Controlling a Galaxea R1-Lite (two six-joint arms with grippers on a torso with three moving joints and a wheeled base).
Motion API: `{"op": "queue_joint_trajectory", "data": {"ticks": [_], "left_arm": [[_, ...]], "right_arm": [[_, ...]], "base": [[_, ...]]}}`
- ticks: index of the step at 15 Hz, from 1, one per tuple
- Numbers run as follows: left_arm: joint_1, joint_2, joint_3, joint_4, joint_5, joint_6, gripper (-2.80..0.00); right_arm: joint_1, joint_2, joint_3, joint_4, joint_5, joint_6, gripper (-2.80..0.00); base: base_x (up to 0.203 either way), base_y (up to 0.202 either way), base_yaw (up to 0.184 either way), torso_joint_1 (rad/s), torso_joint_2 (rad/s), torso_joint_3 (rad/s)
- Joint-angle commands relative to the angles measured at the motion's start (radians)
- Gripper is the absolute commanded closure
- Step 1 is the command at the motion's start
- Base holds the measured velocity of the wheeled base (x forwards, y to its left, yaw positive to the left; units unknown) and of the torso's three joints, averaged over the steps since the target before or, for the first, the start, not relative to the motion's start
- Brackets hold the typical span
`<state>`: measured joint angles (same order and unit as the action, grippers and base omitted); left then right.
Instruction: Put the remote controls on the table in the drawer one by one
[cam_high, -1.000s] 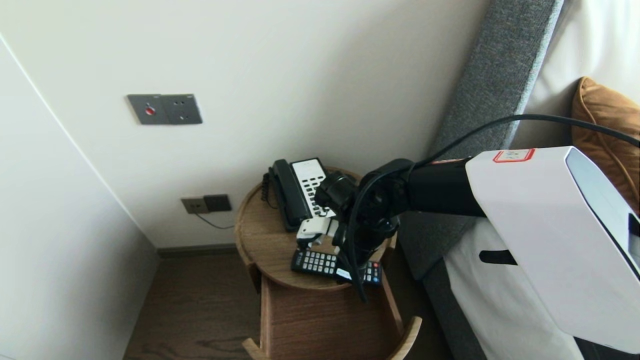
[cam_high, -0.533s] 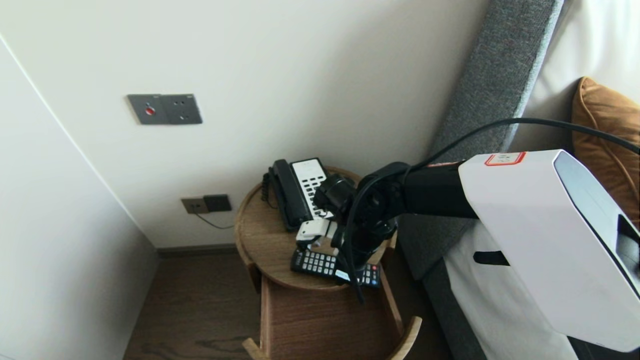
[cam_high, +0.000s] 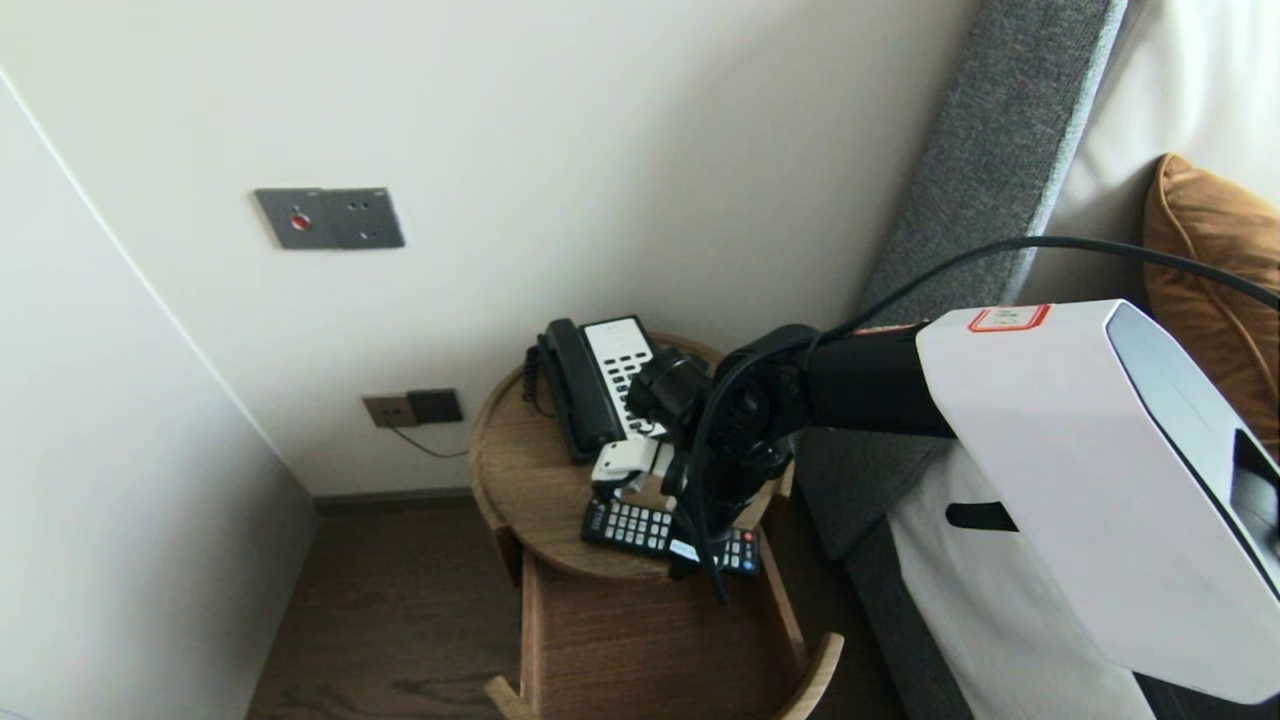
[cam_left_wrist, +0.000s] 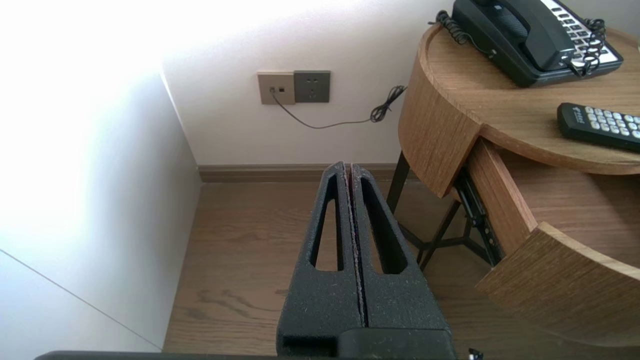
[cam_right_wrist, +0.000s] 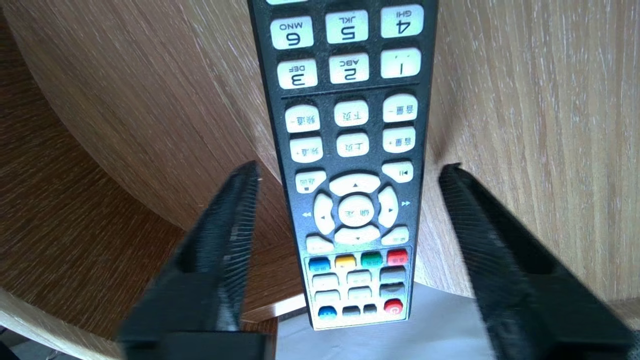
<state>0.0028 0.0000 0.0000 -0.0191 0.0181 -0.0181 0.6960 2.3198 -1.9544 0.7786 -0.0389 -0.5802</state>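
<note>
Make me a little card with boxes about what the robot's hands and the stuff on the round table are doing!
right gripper: open, one finger each side of the remote, gaps on both sides
remote: lies on the table, coloured-button end past the rim
table: round, wooden, drawer pulled out below
telephone: behind the remote
left gripper: shut, parked low beside the table

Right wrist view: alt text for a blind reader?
The open right pincer straddles a black rectangular remote with white buttons, touching neither side. The remote lies on a round light-wood table, its coloured-button end past the rim.
</note>
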Motion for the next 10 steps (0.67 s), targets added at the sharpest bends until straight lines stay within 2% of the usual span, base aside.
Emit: {"op": "queue_joint_trajectory", "data": {"ticks": [1, 3, 10], "left_arm": [[0.000, -0.005, 0.002, -0.001, 0.000, 0.000, 0.00], [0.000, -0.005, 0.002, -0.001, 0.000, 0.000, 0.00], [0.000, -0.005, 0.002, -0.001, 0.000, 0.000, 0.00]], "right_arm": [[0.000, 0.000, 0.000, -0.011, 0.001, -0.004, -2.80], [0.000, 0.001, 0.000, -0.053, 0.001, -0.003, -2.80], [0.002, 0.007, 0.000, -0.056, 0.007, -0.003, -2.80]], "base": [[0.000, 0.000, 0.000, 0.000, 0.00, 0.000], [0.000, 0.000, 0.000, 0.000, 0.00, 0.000], [0.000, 0.000, 0.000, 0.000, 0.00, 0.000]]}}
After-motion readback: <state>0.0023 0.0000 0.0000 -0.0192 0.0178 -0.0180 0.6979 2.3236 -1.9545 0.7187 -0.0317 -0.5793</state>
